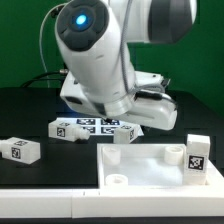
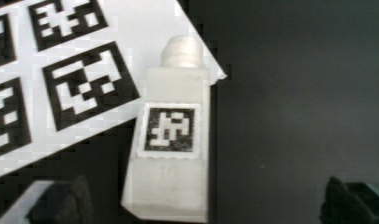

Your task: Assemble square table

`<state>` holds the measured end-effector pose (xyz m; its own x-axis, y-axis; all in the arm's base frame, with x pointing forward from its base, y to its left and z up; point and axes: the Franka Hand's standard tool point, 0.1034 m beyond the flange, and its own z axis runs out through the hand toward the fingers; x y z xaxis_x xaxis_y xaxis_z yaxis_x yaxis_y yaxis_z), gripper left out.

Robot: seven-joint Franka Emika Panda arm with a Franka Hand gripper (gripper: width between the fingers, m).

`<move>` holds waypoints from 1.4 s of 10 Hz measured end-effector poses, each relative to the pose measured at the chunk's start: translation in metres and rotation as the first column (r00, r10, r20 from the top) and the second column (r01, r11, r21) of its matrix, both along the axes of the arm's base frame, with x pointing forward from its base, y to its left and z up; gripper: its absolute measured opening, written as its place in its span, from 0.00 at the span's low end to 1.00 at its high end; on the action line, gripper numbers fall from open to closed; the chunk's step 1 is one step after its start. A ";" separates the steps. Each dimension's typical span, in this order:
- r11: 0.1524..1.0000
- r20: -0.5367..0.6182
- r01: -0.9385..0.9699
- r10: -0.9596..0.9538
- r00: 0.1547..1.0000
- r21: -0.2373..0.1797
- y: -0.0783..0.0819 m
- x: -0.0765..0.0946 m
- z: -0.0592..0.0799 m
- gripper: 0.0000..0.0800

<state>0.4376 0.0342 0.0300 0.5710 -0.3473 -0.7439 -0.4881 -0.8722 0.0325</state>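
The square table's white top (image 1: 150, 165) lies at the front of the exterior view, its raised rim and round corner sockets showing. One tagged white leg (image 1: 197, 155) stands upright at the top's right corner, and another leg (image 1: 20, 150) lies on the black mat at the exterior view's left. In the wrist view a third leg (image 2: 168, 135) lies flat, its threaded end over the marker board (image 2: 61, 80). My gripper (image 2: 207, 205) hangs open above that leg's blunt end, with a dark fingertip (image 2: 53, 205) on either side and apart from it. The gripper's body mostly hides its fingertips in the exterior view.
The marker board (image 1: 95, 127) lies on the black mat just behind the table top, under the arm. The arm's bulky white body (image 1: 100, 50) fills the middle of the exterior view. A green wall stands behind.
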 end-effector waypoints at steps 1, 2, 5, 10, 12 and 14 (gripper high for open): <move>1.000 -0.022 0.028 -0.028 0.999 0.008 -0.002 -0.005 -0.008 0.81; 0.999 -0.035 0.046 -0.045 0.998 0.017 -0.005 -0.009 -0.012 0.81; 0.996 -0.089 0.079 -0.076 0.993 0.036 0.000 -0.028 -0.022 0.81; 0.996 -0.080 0.079 -0.076 0.994 0.033 0.000 -0.026 -0.022 0.36; 0.996 -0.073 0.080 -0.077 0.994 0.034 -0.002 -0.023 -0.017 0.36; 0.997 0.038 0.073 -0.074 0.996 0.040 -0.014 0.023 0.031 0.36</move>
